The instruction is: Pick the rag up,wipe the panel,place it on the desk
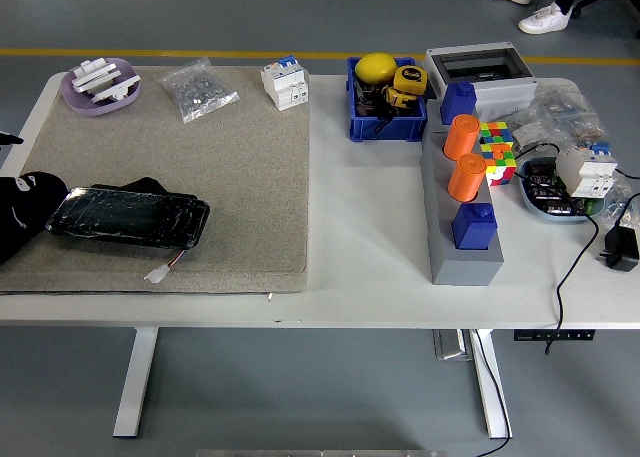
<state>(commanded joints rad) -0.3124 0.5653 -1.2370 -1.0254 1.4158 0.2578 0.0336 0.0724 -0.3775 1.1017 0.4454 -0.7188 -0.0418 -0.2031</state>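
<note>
Grey felt mat (200, 177) covers the left half of the white table (370, 237) in the head view. Black glossy panel (128, 217) lies flat on the mat at approx 8 o'clock from table centre, long side running left-right, w/ a small white connector (160, 272) on a wire just off its near right corner. Dark cloth, likely the rag (148, 186), pokes out from behind the panel's far edge; mostly hidden. Left hand (20, 212) sits at the pic's left edge, at 9 o'clock, black, raised clear of the panel's left end; fingers not readable, so cannot tell if it grips anything. Right hand not visible.

Far edge of mat, 11 o'clock: purple dish (100, 85) w/ white parts, then a clear bag (198, 89) of small hardware, then a white breaker (284, 82). At 12 o'clock, blue bin (384, 112) w/ a yellow item and tape measure. Right side, 2–3 o'clock: grey rack (462, 227) holding orange cylinders and blue blocks, colour cube (496, 147) just beside it, grey box (480, 72) behind.
</note>
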